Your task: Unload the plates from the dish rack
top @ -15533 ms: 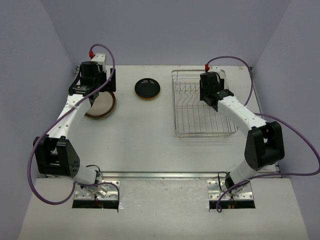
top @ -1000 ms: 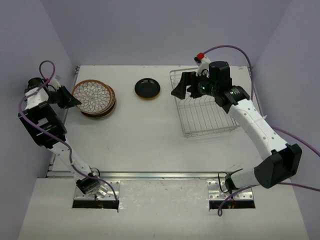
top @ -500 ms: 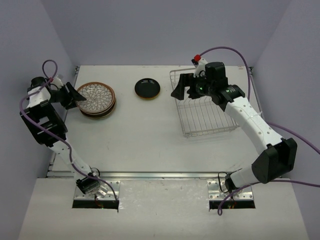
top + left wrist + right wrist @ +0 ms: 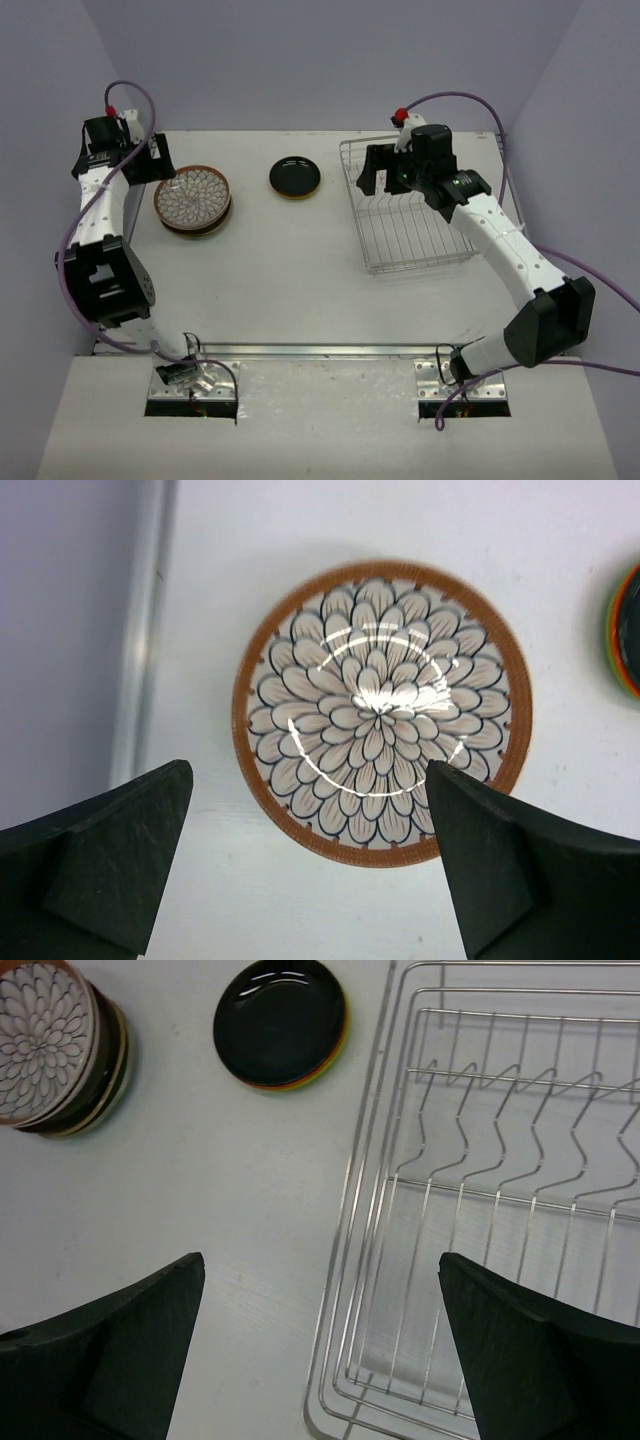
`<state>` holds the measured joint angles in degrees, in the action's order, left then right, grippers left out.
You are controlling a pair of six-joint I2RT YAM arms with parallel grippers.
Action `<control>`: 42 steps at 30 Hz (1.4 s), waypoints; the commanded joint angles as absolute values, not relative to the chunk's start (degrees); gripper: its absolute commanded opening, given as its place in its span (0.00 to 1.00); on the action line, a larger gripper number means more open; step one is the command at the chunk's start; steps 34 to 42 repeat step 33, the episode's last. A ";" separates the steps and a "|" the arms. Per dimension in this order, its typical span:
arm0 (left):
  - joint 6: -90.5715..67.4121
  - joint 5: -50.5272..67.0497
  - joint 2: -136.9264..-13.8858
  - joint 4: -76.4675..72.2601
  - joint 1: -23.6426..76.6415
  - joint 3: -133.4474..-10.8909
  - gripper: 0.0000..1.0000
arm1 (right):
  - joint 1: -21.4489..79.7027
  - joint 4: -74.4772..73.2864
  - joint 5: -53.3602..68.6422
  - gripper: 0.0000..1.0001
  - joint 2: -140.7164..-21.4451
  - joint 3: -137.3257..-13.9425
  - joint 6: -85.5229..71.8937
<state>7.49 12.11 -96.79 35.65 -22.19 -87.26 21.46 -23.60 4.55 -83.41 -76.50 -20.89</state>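
A stack of plates (image 4: pixel 193 199) lies flat at the far left of the table, topped by a brown-rimmed plate (image 4: pixel 380 710) with a petal pattern. My left gripper (image 4: pixel 308 776) hovers open over that plate's far-left edge, holding nothing; in the top view the left gripper (image 4: pixel 158 170) is at the stack's far-left side. A black plate (image 4: pixel 295 177) with an orange underside lies apart, right of the stack. The dish rack (image 4: pixel 410 212) stands at the right, with no plate in its prongs. My right gripper (image 4: pixel 320 1260) hangs open above the rack's left rim (image 4: pixel 350 1210).
The table's left edge strip (image 4: pixel 140 630) runs close beside the stack. The black plate (image 4: pixel 282 1022) and the stack (image 4: pixel 50 1045) also show in the right wrist view. Purple side walls close in on both sides.
The left gripper has opened, let go of the patterned plate on the stack, and swung toward the far-left corner. The right gripper has turned above the rack's left rim.
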 commanded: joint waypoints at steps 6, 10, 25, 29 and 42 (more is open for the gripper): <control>16.48 -2.39 -80.69 24.79 -7.25 -81.06 1.00 | 18.52 -23.78 -12.94 0.99 -78.43 -72.50 -11.99; 14.24 -5.01 -79.94 24.54 3.22 -76.60 1.00 | 16.16 -23.76 -14.08 0.99 -76.76 -67.95 -10.26; 3.60 -1.50 -82.46 21.10 16.00 -69.54 1.00 | 12.31 -20.66 -12.13 0.99 -67.68 -54.32 -10.54; 3.78 -2.57 -81.10 20.94 16.00 -68.36 1.00 | 12.36 -21.01 -11.62 0.99 -67.97 -54.88 -10.93; 4.22 -2.20 -79.37 20.30 16.08 -67.06 1.00 | 12.39 -21.01 -11.25 0.99 -68.03 -55.02 -11.16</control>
